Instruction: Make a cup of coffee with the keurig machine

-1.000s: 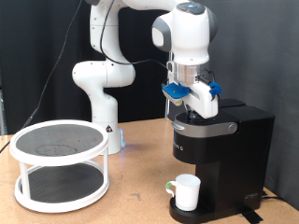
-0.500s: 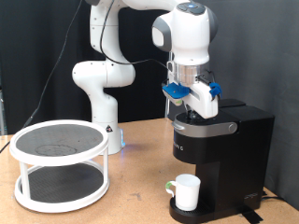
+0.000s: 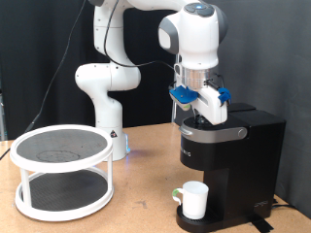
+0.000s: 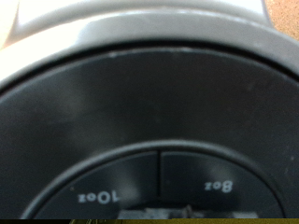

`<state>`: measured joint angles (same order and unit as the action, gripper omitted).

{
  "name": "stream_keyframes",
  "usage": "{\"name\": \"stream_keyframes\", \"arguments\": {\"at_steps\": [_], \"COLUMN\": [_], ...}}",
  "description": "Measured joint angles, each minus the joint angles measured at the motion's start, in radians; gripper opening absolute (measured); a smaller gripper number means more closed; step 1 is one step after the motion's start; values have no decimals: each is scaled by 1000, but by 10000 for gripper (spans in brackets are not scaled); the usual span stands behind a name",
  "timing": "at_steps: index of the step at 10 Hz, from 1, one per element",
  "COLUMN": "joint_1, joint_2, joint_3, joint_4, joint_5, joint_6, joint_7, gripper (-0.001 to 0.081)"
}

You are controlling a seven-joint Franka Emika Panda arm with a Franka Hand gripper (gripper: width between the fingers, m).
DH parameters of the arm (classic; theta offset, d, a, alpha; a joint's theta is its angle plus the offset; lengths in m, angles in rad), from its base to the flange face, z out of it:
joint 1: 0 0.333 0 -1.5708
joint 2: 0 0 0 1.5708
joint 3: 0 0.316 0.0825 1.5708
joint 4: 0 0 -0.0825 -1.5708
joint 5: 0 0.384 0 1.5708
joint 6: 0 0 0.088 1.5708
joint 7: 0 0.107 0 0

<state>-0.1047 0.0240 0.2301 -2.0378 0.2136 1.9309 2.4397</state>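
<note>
The black keurig machine (image 3: 231,165) stands at the exterior view's right with its lid down. The white cup (image 3: 193,199) sits on its drip base under the spout. My gripper (image 3: 195,116) is right on top of the machine's lid, fingertips down against it. The wrist view is filled by the lid's round control panel (image 4: 149,121), very close, with buttons marked 10oz (image 4: 98,197) and 8oz (image 4: 219,186). The closed fingertips just show at the wrist view's bottom edge. Nothing shows between the fingers.
A white two-tier round rack (image 3: 63,170) with dark mesh shelves stands at the exterior view's left on the wooden table (image 3: 146,209). The arm's white base (image 3: 105,97) rises behind it. A black curtain hangs at the back.
</note>
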Motion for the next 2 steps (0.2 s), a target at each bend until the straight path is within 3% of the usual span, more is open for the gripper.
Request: {"name": "stream_keyframes", "arguments": {"at_steps": [2], "joint_1": [0], "joint_2": [3], "joint_3": [0], "joint_4": [6], "joint_5": [0], "joint_6": [-12], "joint_7": [-3], "gripper": [5]}}
